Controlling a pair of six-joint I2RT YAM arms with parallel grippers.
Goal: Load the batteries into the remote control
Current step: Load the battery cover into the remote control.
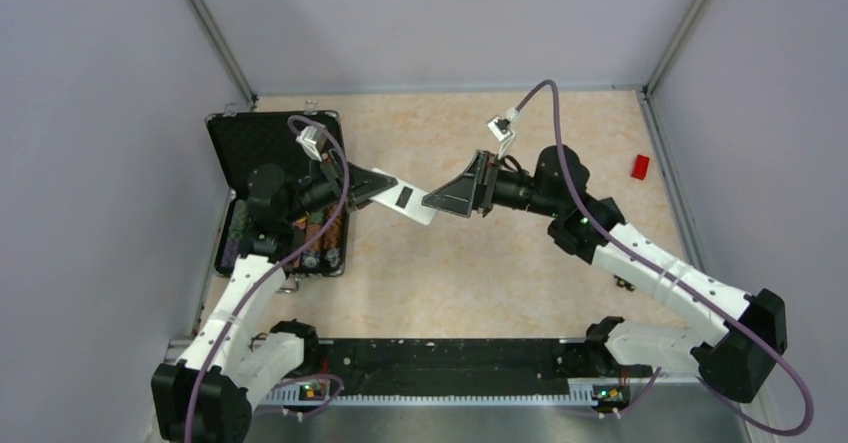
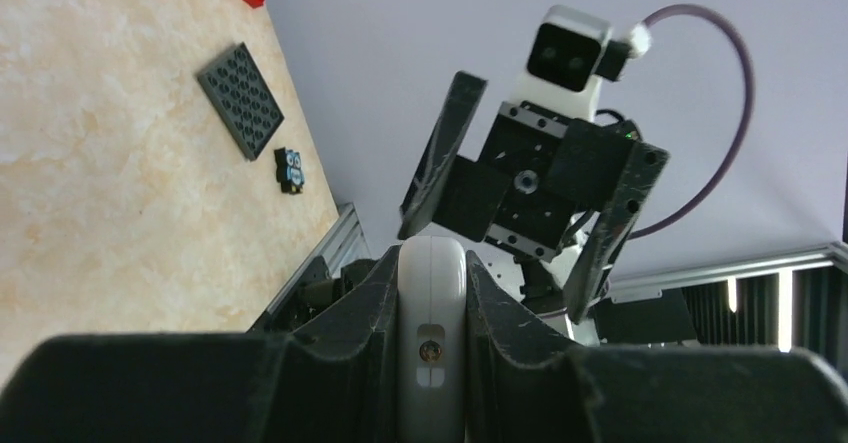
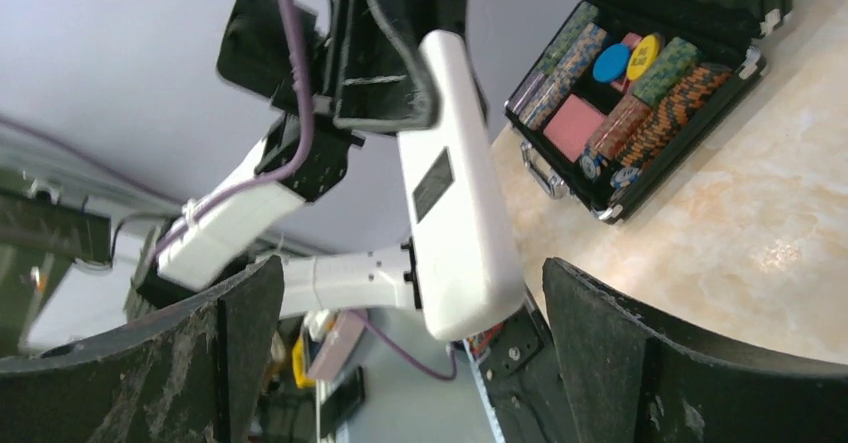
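- Above the middle of the table (image 1: 480,263), the left gripper (image 1: 372,189) holds the white remote control (image 1: 405,200) in the air. It is clamped tight on one end, and the free end points at the right gripper (image 1: 438,199).
- From overhead the right gripper's jaws are hard to read. The left wrist view shows them spread wide and holding nothing.
- The right wrist view shows the remote's broad white side, which has a small dark rectangle on it. The remote's end sits between that gripper's fingers and touches neither.
- That view also looks into the open black case (image 3: 745,63), which holds stacked poker chips (image 3: 640,128).
- Only the left wrist view shows a dark studded plate (image 2: 240,98). Just beside it lie the batteries (image 2: 290,170), a small dark pair on the table, well apart from the remote.
- A red block (image 1: 640,166) lies near the right wall.
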